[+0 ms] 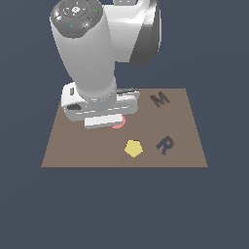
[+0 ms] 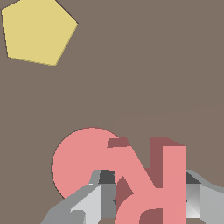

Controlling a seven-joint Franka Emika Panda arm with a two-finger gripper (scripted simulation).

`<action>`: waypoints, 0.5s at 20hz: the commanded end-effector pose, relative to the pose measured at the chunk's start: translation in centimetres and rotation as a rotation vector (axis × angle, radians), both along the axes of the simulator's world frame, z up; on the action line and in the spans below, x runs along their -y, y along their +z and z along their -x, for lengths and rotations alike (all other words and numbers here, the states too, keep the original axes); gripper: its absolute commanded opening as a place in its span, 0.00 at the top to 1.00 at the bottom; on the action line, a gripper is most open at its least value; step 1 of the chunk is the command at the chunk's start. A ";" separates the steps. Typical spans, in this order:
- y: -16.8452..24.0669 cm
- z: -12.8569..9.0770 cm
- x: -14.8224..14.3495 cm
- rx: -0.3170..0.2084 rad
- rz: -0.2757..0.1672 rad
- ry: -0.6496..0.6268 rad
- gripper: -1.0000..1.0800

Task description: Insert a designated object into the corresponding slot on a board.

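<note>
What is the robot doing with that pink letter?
The robot's hand is down over the brown board, with one finger on each side of the salmon-red letter R, so it looks to be gripping it. A salmon-red round disc lies right beside the letter, and a yellow pentagon sits nearby. The R-shaped slot is empty, off toward the exterior view's right, next to the pentagon. There is an M-shaped slot too.

Board [image 1: 73, 151]: matt brown, smooth. Letter R [image 2: 153, 183]: matt salmon-red block. Gripper [image 2: 148, 197] fingers [image 2: 94, 199]: grey, metal-like. Arm [image 1: 87, 53]: glossy white.
</note>
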State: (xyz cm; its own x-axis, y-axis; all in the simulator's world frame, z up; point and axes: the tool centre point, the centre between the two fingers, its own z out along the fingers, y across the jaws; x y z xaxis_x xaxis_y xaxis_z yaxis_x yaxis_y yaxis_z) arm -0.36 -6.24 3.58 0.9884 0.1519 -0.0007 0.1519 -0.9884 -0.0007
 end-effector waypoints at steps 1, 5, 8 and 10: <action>0.1 0.2 -1.6 0.001 0.000 -0.076 1.00; 0.1 0.2 -4.1 0.001 0.000 -0.193 1.00; 0.1 0.0 -6.0 0.001 0.000 -0.281 1.00; 0.2 -0.2 -7.2 0.001 0.000 -0.339 1.00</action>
State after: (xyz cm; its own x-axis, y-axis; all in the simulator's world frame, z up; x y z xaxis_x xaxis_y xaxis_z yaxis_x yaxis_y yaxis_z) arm -0.33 0.04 3.70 0.9901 -0.1402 -0.0006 -0.1402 -0.9901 -0.0010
